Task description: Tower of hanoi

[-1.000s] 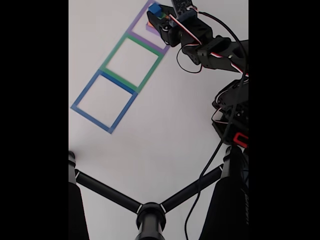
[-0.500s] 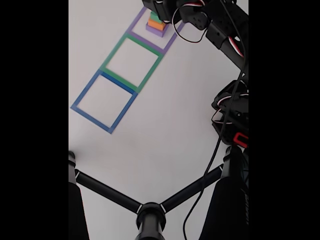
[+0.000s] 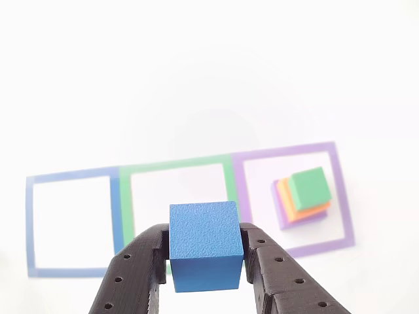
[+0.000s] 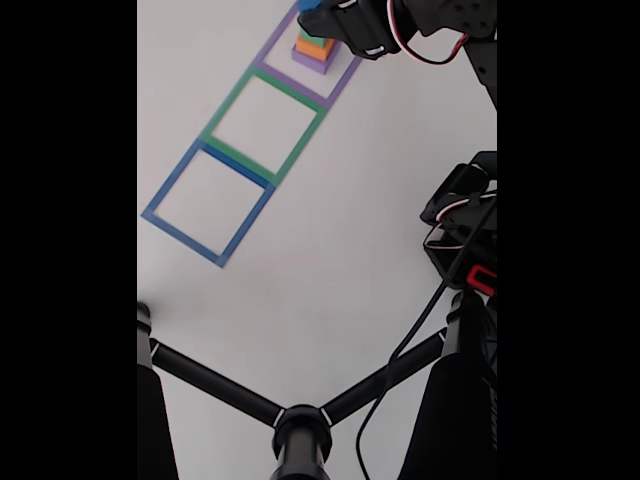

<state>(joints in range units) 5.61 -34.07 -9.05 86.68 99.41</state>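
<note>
White table (image 3: 196,78) marked with blue, green and purple square outlines in a row. Inside the purple outline (image 3: 340,196), stacked: purple slab (image 3: 283,221) lowest, orange block (image 3: 285,196) on it, green block (image 3: 309,188) on top. Raised above the table, end effector (image 3: 206,261) clenched on the blue cube (image 3: 205,245).

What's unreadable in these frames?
- Matte blue cube: underside and height above the table hidden in the other view; cut by the top edge in the fixed view.
- Purple slab: mostly covered by orange block and green block.
- Gripper: base cut off below.
</note>
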